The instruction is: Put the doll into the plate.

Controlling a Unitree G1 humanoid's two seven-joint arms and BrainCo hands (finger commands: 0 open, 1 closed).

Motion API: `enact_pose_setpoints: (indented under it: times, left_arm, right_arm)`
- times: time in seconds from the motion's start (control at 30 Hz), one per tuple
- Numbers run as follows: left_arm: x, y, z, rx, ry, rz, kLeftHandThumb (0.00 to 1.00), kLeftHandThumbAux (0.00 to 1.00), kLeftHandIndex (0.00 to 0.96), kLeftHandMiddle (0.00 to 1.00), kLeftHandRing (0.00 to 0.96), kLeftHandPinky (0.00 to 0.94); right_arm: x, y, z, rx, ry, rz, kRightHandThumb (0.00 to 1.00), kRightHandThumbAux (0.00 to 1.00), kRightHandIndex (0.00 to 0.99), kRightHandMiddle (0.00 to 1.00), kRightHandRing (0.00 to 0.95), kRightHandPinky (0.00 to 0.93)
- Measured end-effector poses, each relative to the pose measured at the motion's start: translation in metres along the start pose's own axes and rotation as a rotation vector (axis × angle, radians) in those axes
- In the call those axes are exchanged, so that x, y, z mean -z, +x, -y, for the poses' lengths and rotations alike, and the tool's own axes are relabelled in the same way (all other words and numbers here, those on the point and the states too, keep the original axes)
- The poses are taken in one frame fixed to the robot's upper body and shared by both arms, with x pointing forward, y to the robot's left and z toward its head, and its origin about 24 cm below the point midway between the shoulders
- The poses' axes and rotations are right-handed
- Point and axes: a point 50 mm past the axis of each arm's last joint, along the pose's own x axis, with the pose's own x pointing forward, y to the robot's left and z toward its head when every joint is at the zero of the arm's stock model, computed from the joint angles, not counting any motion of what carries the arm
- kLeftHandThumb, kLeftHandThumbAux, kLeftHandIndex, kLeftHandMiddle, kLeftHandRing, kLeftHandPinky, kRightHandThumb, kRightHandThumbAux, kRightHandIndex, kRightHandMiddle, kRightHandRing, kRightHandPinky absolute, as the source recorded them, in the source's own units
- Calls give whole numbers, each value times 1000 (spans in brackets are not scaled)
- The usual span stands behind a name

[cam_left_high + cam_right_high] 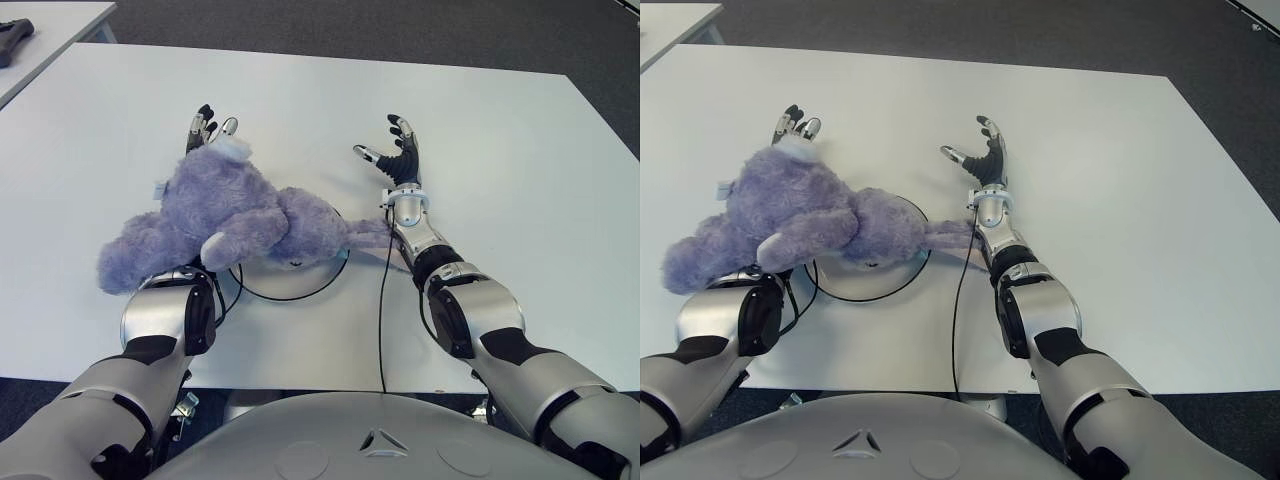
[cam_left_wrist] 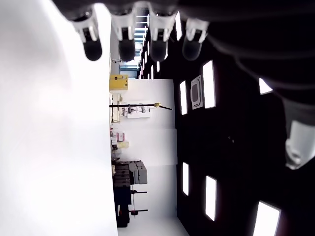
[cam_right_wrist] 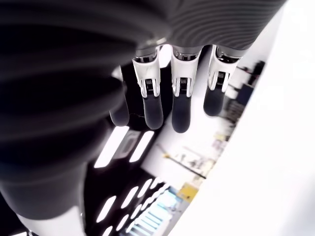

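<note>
White table (image 1: pixel 520 200), dark floor beyond.

Left hand (image 1: pixel 207 128): at 11 o'clock on the table, fingers extended, empty; the doll is draped over its forearm.

Right hand (image 1: pixel 397 152): at 1 o'clock, fingers spread, empty.

Doll (image 1: pixel 215 222): purple plush, long axis running 9 to 3 o'clock, right end over the plate (image 1: pixel 320 283), left end hanging off it. Left hand appears nearer.
</note>
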Motion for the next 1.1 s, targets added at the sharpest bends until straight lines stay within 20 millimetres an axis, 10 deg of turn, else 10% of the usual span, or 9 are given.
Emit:
enact_pose_setpoints:
  times: [1.1]
  left_arm:
    - [0, 0, 1, 10, 15, -7, 0, 527, 0, 40, 5, 0]
  right_arm:
    - [7, 1, 0, -42, 97, -100, 0, 762, 101, 91, 92, 128]
